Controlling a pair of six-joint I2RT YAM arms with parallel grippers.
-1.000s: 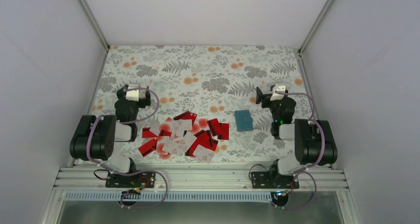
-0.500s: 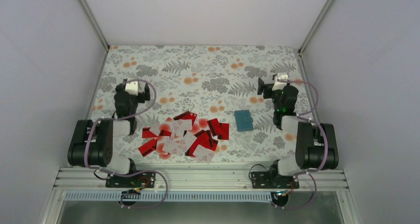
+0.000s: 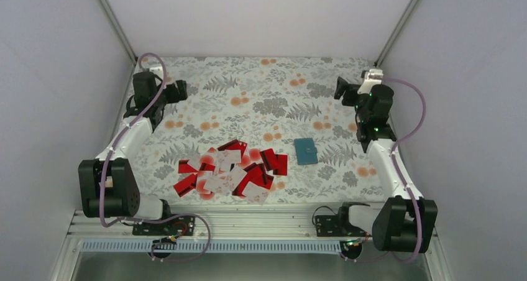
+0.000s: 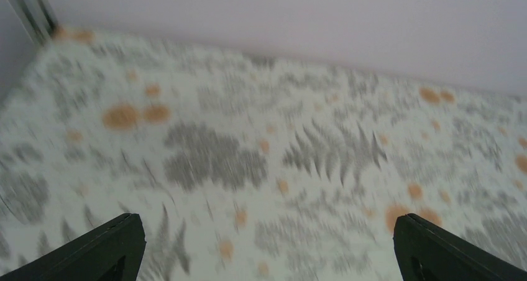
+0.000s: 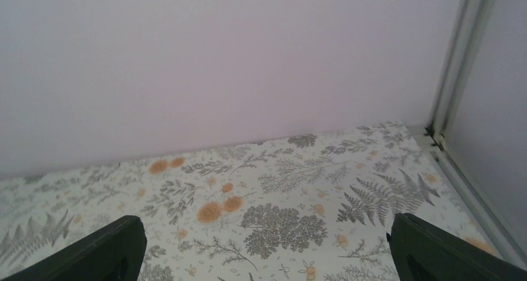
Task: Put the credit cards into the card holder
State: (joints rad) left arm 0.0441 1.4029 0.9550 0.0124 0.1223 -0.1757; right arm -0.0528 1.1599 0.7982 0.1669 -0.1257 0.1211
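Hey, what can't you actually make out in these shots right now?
Number of credit cards: top view, overlapping and small.
Card holder clasp: top view, too small.
Tablecloth detail: left wrist view, blurred.
Left pincer, right pincer: wrist views, bottom edge cuts the fingers off.

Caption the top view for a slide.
Left pincer and right pincer open near far corners; cards heaped on table, holder shut beside them.
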